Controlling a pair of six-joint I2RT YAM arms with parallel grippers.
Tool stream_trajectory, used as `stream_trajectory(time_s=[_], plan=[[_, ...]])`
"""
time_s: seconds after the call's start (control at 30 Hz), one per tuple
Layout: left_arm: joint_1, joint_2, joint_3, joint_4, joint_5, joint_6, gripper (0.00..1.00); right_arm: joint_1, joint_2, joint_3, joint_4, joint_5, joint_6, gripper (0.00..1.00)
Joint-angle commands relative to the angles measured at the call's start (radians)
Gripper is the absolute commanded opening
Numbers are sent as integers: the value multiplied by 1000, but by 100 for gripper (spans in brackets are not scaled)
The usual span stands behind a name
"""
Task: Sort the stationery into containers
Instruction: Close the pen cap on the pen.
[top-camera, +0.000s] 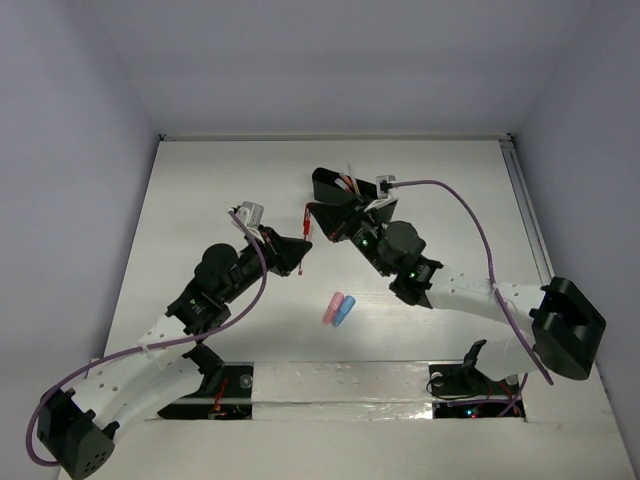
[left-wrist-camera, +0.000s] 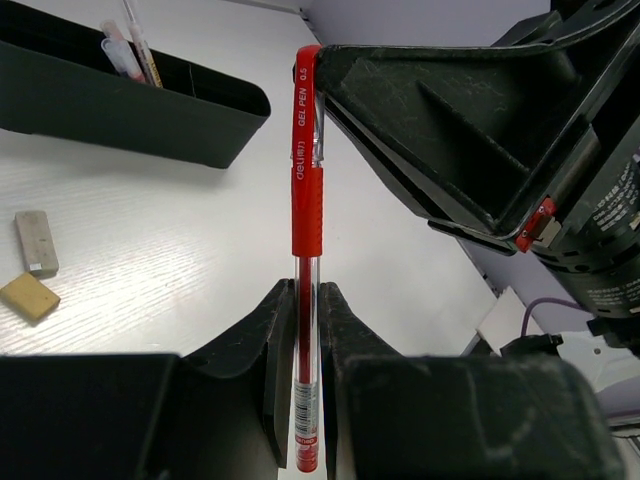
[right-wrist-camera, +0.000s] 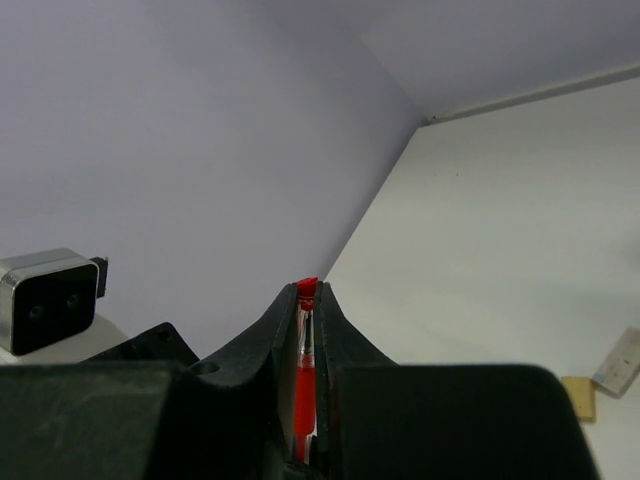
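Lilac walls and a white table (top-camera: 200, 200) are shown from above. The tray (top-camera: 320, 183) is seen at the far middle of the table, partly covered by the right fingers (top-camera: 338, 215). Just left of the tray a red pen (top-camera: 306, 222) is carried, with the left fingers (top-camera: 292, 252) at its nearer end. Two capsules (top-camera: 338, 309), pink and blue, lie side by side well to the near side of the tray.

In the left wrist view, the left fingers (left-wrist-camera: 283, 330) are closed to a narrow slit and clamped on the pen (left-wrist-camera: 307, 200) at its clear barrel, behind the red rubber grip. The capped end is met by the right fingers (left-wrist-camera: 450, 130). Thin pens are already stood in the tray (left-wrist-camera: 150, 110). A white eraser (left-wrist-camera: 35, 242) and a tan eraser (left-wrist-camera: 28, 297) lie on the table a little apart from the tray.

In the right wrist view, the right fingers (right-wrist-camera: 285, 330) are also all but shut, with the pen (right-wrist-camera: 305, 350) pinched in the slit. The tray is not seen here.

The pen is judged light and stiff. Its smooth plastic barrel is likely to slip or swivel when pinched near one end. A surer hold would be had on the rubber grip or at mid-length. With both ends held, one hold should be let go before the pen is laid lengthwise in the tray.
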Motion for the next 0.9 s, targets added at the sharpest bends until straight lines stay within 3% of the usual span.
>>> stream_trajectory(time_s=[0.0, 0.43, 0.67, 0.87], plan=[[9, -23, 74, 74, -59, 27, 0, 26, -34, 36, -179, -127, -49, 0], [9, -53, 140, 25, -101, 71, 0, 26, -34, 9, -293, -248, 31, 0], [9, -70, 160, 32, -121, 85, 0, 26, 21, -6, -270, -325, 123, 0], [9, -67, 103, 52, -66, 45, 0, -64, 9, 66, -389, -355, 101, 0]])
